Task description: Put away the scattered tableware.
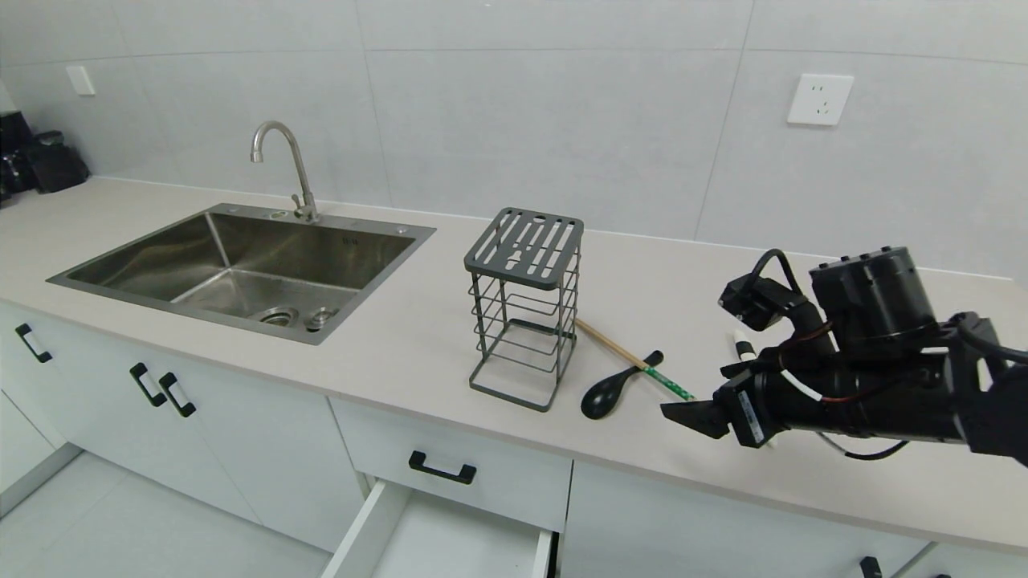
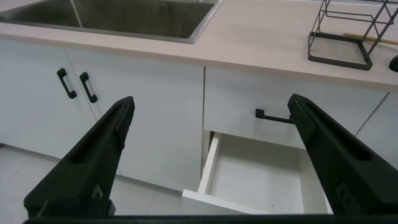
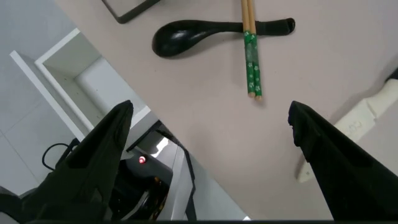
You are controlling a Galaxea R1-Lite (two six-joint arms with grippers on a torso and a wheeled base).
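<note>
A black spoon (image 1: pixel 612 391) (image 3: pixel 205 34) lies on the counter to the right of the grey wire rack (image 1: pixel 526 305). A pair of wooden chopsticks with green tips (image 1: pixel 634 360) (image 3: pixel 250 50) lies across its handle. A white utensil with a black band (image 1: pixel 743 347) (image 3: pixel 360 118) lies farther right, partly hidden by my right arm. My right gripper (image 1: pixel 691 416) (image 3: pixel 211 155) hovers open above the counter's front edge, just right of the spoon, holding nothing. My left gripper (image 2: pixel 211 155) stands open in front of the cabinets, over the pulled-out drawer (image 2: pixel 261 168).
A steel sink (image 1: pixel 241 269) with a faucet (image 1: pixel 293 164) takes up the counter's left part. A white drawer (image 1: pixel 442 538) stands open below the rack, under a shut drawer with a black handle (image 1: pixel 440 468). Cabinet doors with black handles (image 2: pixel 78 84) are at the left.
</note>
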